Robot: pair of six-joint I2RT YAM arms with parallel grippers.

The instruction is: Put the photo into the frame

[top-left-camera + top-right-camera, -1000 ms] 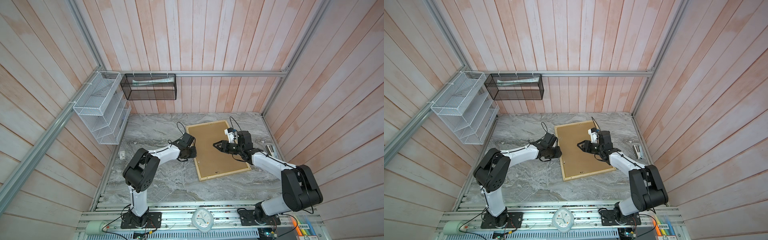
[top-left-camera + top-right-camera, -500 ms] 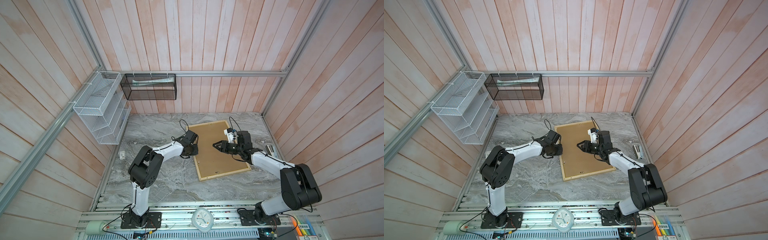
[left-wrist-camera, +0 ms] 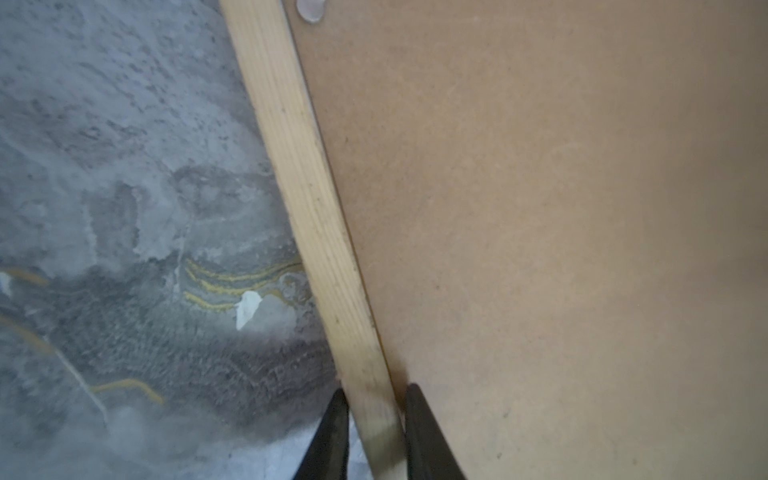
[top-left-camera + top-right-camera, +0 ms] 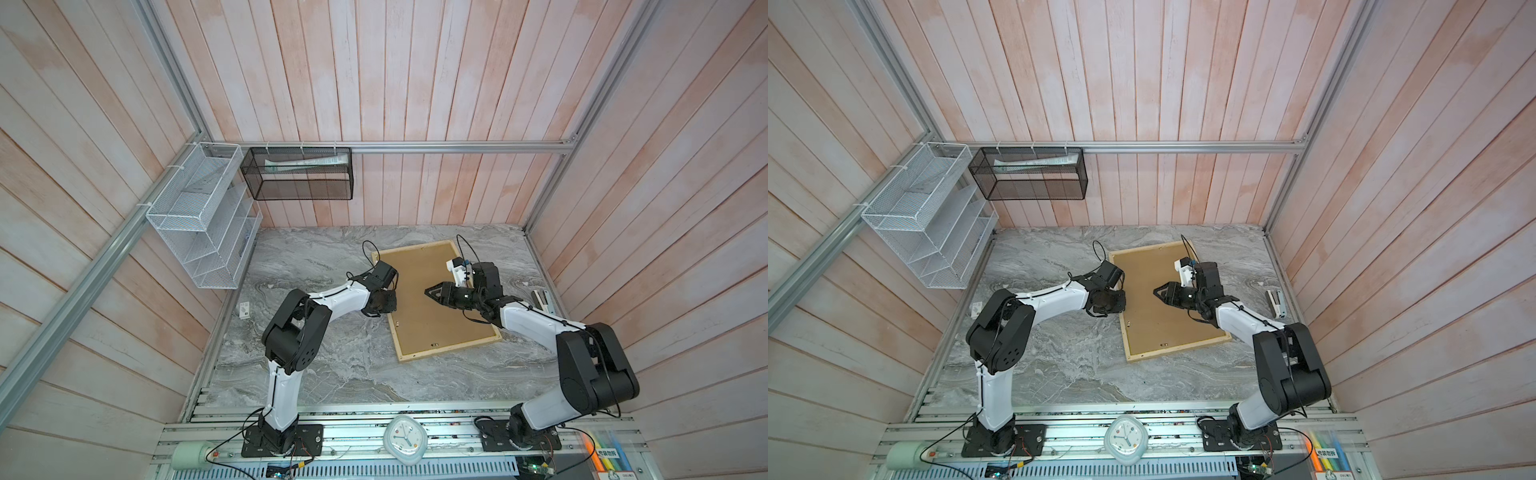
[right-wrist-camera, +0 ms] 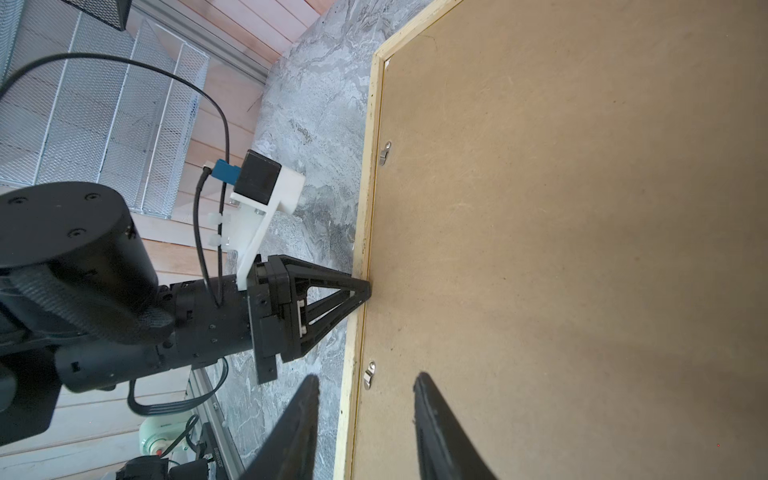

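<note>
Seat left gripper (image 3: pixel 374 392), narrowly astride a side slat of the frame (image 4: pixel 449 348) lying back-up on the marble table (image 4: pixel 332 374), grip uncertain, squarely before any lift. Hold right gripper (image 5: pixel 365 376), spread and empty, above the backing board (image 4: pixel 419 266). No photo visible.

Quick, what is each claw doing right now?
Left gripper: straddling a slat of the pale wooden picture frame; grip cannot be told.
Right gripper: open, holding nothing.

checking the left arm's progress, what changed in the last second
The left gripper has narrowed its jaws around the left slat of the frame, its arm shifting slightly; whether it grips yet is unclear. The right gripper stays open above the backing board. The frame has not moved.
</note>
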